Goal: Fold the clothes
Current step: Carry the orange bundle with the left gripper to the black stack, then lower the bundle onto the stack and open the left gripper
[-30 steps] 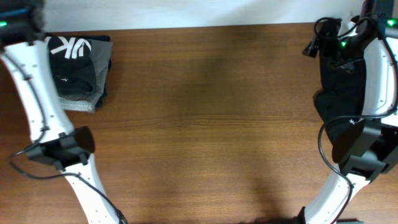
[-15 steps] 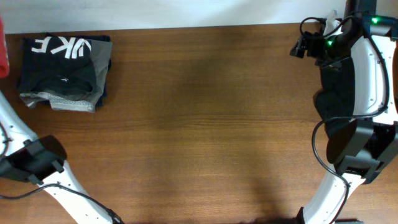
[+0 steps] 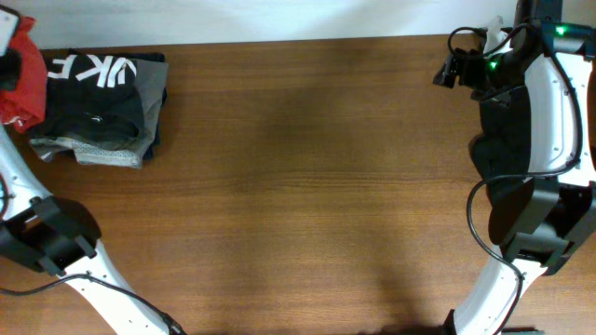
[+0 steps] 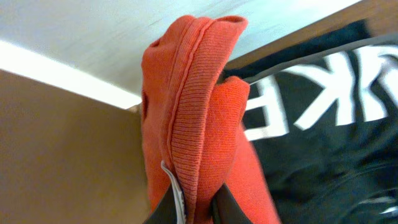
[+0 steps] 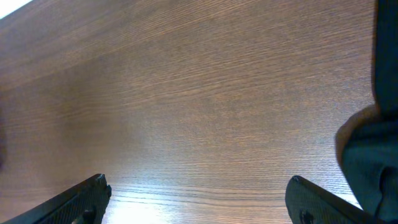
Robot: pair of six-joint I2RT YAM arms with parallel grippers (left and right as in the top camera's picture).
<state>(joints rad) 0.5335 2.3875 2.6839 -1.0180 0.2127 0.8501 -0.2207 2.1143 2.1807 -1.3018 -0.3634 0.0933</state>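
Left gripper [image 4: 189, 210] just swung back in, clamped on the orange-red T-shirt [image 4: 193, 106], next to the folded stack [image 3: 102, 107]. Next garment's up, probably; right gripper [image 5: 198, 196] is spread wide, empty.

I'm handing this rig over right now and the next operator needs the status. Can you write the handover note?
Left hand: shut on a bunched orange-red ribbed fabric garment, at the far-left table edge by the stack.
Right hand: open, empty, over the bare brown wooden table.
Done: folded stack of black white-lettered and grey clothes, far left.
Left: fold the orange-red garment; the crumpled plain black garment under the right arm is not yet folded.
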